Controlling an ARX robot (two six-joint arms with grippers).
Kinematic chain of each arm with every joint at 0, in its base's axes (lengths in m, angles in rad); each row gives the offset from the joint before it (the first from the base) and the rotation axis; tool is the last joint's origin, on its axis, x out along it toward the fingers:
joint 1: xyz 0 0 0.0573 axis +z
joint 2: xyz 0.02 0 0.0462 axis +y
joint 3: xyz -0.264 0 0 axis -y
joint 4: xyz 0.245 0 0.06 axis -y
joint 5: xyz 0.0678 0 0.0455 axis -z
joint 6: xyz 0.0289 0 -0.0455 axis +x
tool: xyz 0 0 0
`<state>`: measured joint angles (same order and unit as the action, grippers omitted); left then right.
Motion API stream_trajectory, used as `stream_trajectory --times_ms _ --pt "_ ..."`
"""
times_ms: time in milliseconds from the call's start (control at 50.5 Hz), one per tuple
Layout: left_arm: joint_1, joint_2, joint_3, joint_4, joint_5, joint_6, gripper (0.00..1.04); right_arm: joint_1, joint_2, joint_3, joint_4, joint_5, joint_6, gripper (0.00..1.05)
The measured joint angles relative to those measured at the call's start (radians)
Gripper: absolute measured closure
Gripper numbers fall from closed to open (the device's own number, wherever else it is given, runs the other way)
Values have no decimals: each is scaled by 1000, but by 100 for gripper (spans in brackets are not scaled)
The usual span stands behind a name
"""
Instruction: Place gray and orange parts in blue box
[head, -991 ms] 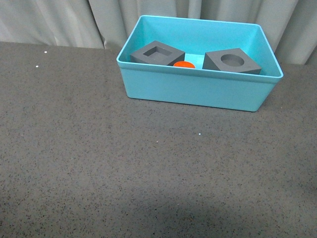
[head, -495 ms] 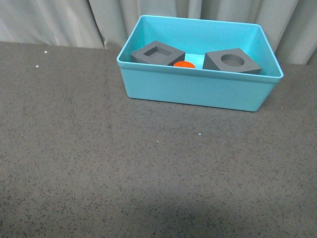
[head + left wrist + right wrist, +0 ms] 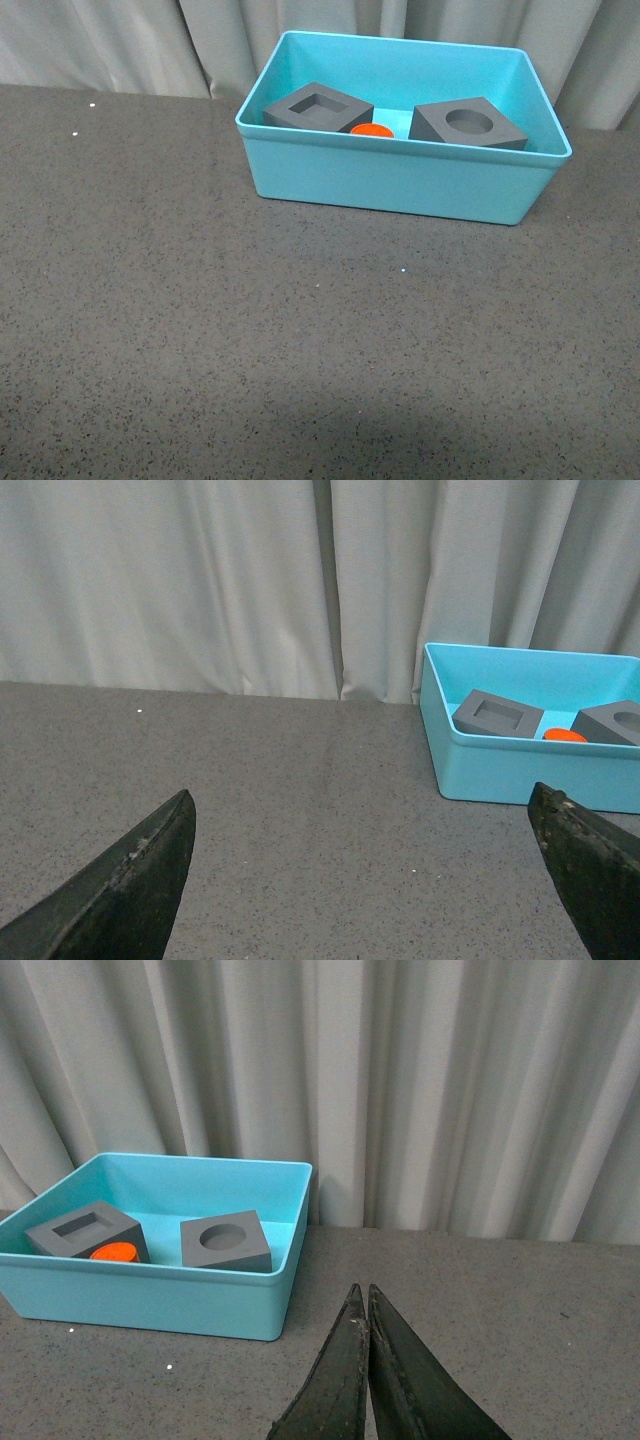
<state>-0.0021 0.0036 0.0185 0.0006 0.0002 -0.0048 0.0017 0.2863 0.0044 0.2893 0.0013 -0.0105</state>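
Note:
The turquoise blue box point(image 3: 400, 180) stands at the back of the table. Inside it sit a gray cube with a square recess point(image 3: 318, 107), a gray cube with a round recess point(image 3: 468, 124) and the orange cylinder point(image 3: 372, 130) between them, mostly hidden by the box wall. Neither arm shows in the front view. My left gripper point(image 3: 365, 815) is open and empty, high over the table, well to the left of the box point(image 3: 500, 770). My right gripper point(image 3: 362, 1295) is shut on nothing, to the right of the box point(image 3: 150, 1300), with the orange cylinder point(image 3: 113, 1252) visible inside.
The dark speckled tabletop point(image 3: 200, 330) stretches in front of the box. Gray curtains point(image 3: 100, 40) hang close behind the table's far edge.

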Motion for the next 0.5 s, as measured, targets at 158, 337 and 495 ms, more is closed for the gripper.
stream_trajectory --times_ms 158,337,495 --pt "0 0 0 0 0 0 7 0 -48 0 -47 0 0 104" --pt "0 0 0 0 0 0 7 0 -98 0 -97 0 0 104" --pt "0 0 0 0 0 0 7 0 -218 1 -252 -3 0 104"
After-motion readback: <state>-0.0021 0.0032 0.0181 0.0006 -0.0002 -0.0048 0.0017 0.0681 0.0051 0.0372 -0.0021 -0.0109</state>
